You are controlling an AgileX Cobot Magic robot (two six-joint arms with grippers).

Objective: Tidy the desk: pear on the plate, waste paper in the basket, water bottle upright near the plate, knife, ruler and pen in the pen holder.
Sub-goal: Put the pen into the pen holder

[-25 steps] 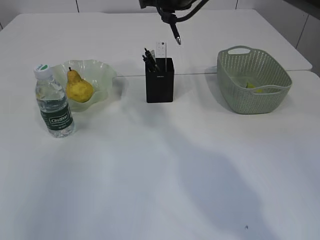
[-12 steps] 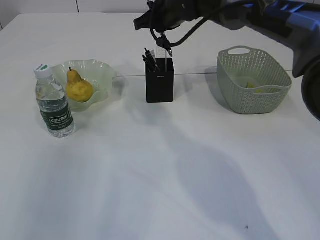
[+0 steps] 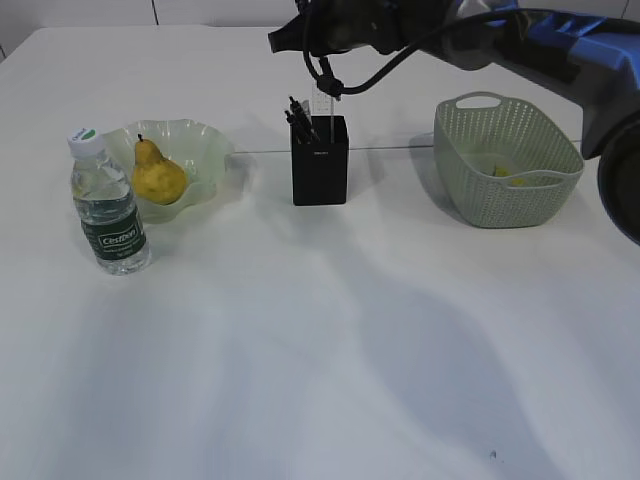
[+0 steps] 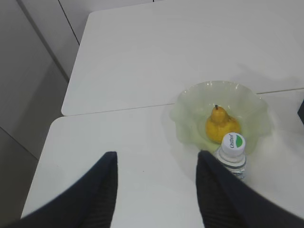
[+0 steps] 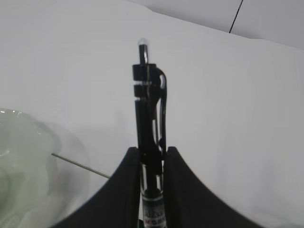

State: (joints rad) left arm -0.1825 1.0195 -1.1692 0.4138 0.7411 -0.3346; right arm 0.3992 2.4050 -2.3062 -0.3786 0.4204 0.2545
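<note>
My right gripper (image 3: pixel 326 72) is shut on a black pen (image 3: pixel 329 88) and holds it upright just above the black pen holder (image 3: pixel 320 165). In the right wrist view the pen (image 5: pixel 149 109) stands clamped between the jaws (image 5: pixel 152 153). A white ruler (image 3: pixel 321 100) and dark items (image 3: pixel 298 115) stick out of the holder. The yellow pear (image 3: pixel 158 178) lies on the pale green plate (image 3: pixel 207 140). The water bottle (image 3: pixel 108 205) stands upright beside it. My left gripper (image 4: pixel 156 164) is open and empty, high above the table left of the plate (image 4: pixel 190 114), pear (image 4: pixel 220 127) and bottle (image 4: pixel 232 151).
A grey-green basket (image 3: pixel 545 150) stands at the right with yellowish paper (image 3: pixel 508 176) inside. A seam between two tables (image 3: pixel 400 148) runs behind the holder. The right arm (image 3: pixel 520 40) reaches in from the upper right.
The right arm has moved a little, carrying the pen left and down from above right of the holder to just over its opening. Nothing else moved.
</note>
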